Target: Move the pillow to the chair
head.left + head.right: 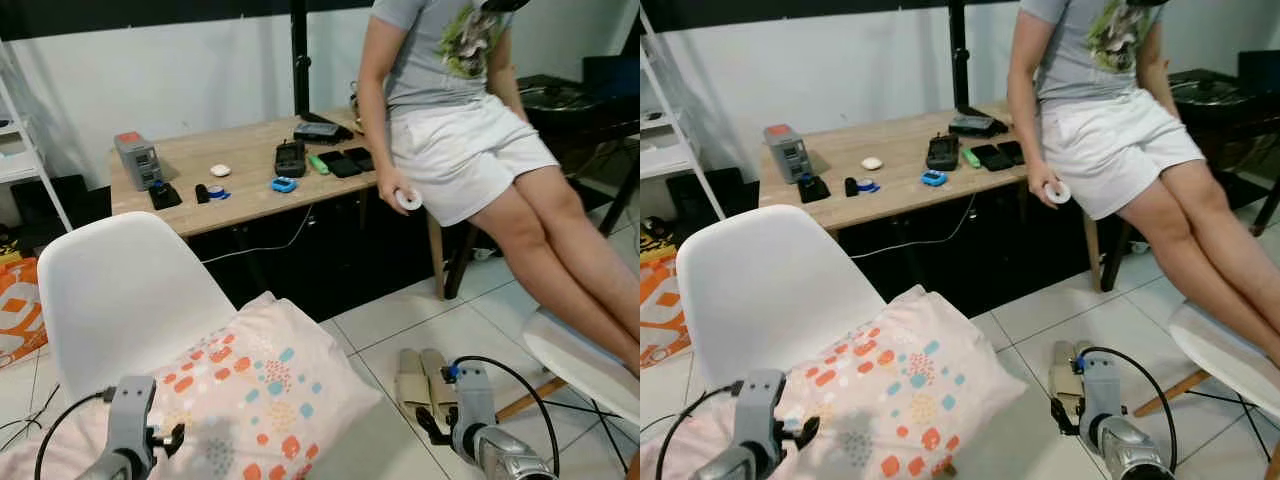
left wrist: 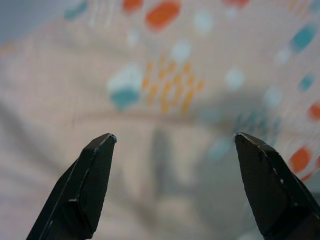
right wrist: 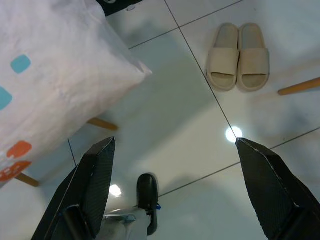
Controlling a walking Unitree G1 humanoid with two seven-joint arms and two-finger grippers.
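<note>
The pillow (image 1: 255, 385), pale pink with orange and teal spots, lies on the seat of the white chair (image 1: 115, 290), one corner hanging past the seat's front edge over the tiled floor (image 1: 440, 325). My left claw (image 2: 172, 145) hovers just above the pillow's fabric, fingers spread wide. My right claw (image 3: 172, 150) hangs over the floor beside the pillow's corner, also wide apart, with beige slippers (image 3: 239, 56) beyond it. A person (image 1: 460, 120) leans against the wooden table's (image 1: 240, 160) front edge
</note>
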